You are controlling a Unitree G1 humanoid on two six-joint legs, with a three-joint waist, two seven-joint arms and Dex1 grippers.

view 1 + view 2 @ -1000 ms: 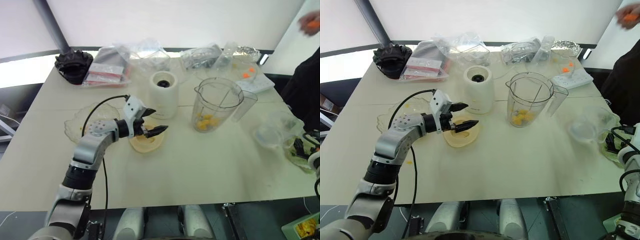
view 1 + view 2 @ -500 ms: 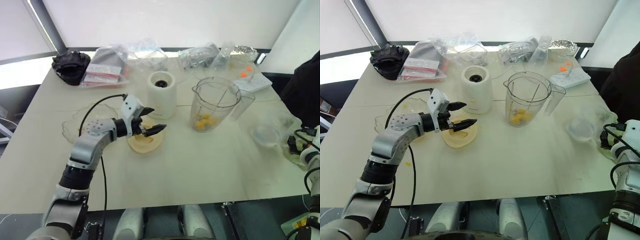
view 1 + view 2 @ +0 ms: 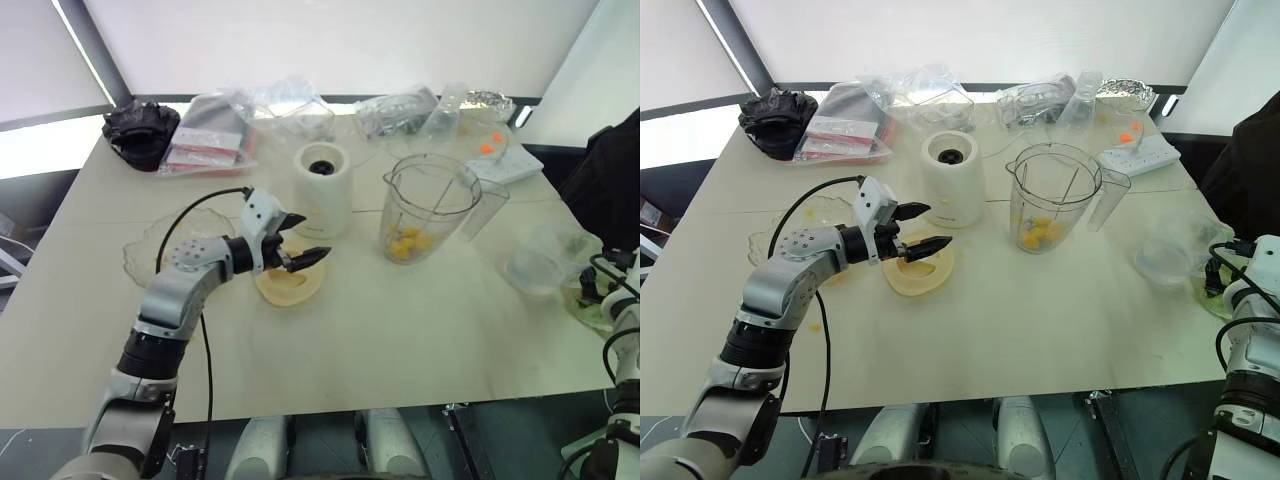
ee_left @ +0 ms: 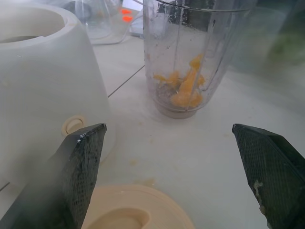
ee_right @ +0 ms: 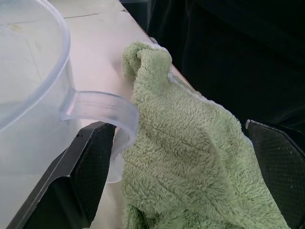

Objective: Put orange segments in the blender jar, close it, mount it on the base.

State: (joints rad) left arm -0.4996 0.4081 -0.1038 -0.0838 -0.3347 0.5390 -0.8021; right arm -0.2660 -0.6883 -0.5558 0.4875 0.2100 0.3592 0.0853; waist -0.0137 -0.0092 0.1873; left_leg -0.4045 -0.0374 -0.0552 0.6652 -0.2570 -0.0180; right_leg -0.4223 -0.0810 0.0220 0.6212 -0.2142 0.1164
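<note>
Evidently little had changed over the last second: the left gripper point(image 3: 303, 252) stayed hovering just above the cream-yellow lid point(image 3: 290, 283), fingers spread wide and empty. On the far right, the right gripper point(image 5: 186, 176) had crept forward slightly beside a frosted clear cup point(image 3: 538, 268) and a green towel point(image 5: 190, 157), its fingers likewise wide apart and holding nothing.

Going left to right across the table point(image 3: 400, 340): a wavy-edged clear glass dish point(image 3: 150, 250) lay behind the left arm; the lid lay flat in front of the base point(image 3: 324, 188); the base stood upright with its dark socket uncovered. Near it, to the right, stood the blender jar point(image 3: 432, 208), upright, open-topped, not on the base. The orange segments point(image 3: 408, 242) lay at its bottom.

Judged from this layout, loading appeared done, and the cup pickup was the step in hand; closing and mounting remained.

The table was pale and matte, with plastic bags point(image 3: 290, 105) and a white power strip point(image 3: 510, 165) along its far edge. A person in dark clothing point(image 3: 610, 180) stood at the right.
</note>
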